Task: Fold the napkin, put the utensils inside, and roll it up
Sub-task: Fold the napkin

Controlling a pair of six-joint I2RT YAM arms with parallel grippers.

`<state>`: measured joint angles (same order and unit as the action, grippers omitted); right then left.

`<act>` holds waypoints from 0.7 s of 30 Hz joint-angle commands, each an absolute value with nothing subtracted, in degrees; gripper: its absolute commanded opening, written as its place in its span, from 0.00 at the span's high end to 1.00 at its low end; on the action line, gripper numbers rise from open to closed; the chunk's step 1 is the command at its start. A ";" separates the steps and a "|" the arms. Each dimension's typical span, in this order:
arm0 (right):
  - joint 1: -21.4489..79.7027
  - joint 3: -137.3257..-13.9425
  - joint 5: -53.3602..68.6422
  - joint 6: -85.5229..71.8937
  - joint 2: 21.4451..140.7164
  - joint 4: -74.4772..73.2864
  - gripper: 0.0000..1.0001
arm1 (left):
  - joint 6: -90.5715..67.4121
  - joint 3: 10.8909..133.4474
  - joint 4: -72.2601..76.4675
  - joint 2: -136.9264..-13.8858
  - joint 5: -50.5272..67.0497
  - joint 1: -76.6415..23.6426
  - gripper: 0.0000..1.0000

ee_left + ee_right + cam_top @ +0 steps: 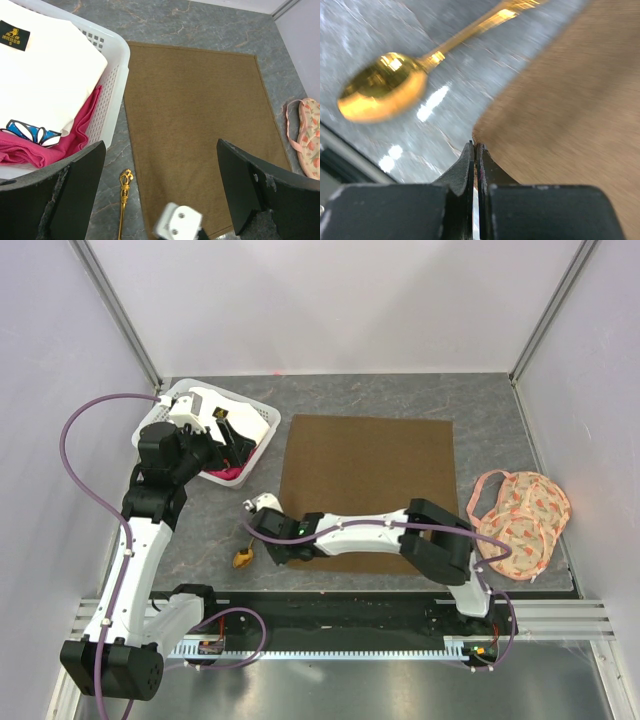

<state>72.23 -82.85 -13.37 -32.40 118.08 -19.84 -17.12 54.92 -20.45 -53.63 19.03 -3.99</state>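
Note:
The olive-brown napkin (pixel 365 480) lies spread flat on the table. My right gripper (pixel 272 545) reaches in low from the right, and its jaws are shut on the napkin's near-left corner. In the right wrist view the closed right gripper (pixel 475 146) pinches the tip of the napkin (pixel 570 100). The gold spoon (pixel 243 555) lies on the table just left of that corner, its bowl (pixel 385 90) close to the jaws. My left gripper (pixel 215 445) hovers over the basket, wide open and empty, looking down on the napkin (pixel 195 110) and spoon (pixel 123 197).
A white basket (pixel 262 420) at the back left holds a white cloth (pixel 45 75) with a black label and a pink cloth (pixel 50 150). A peach floral fabric piece (pixel 520 520) lies right of the napkin. The table's near edge runs just in front of the spoon.

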 commanded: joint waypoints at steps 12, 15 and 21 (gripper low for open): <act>47.31 -71.63 -15.82 -19.97 100.98 -25.84 1.00 | -18.46 54.84 -18.55 -54.93 20.48 -4.04 0.01; 42.13 -73.20 -17.05 -17.15 102.91 -26.37 1.00 | -18.63 54.84 -18.63 -55.72 20.92 -4.13 0.01; 33.86 -77.95 -17.67 -13.36 106.61 -27.86 1.00 | -18.54 54.84 -18.63 -57.22 21.01 -4.04 0.01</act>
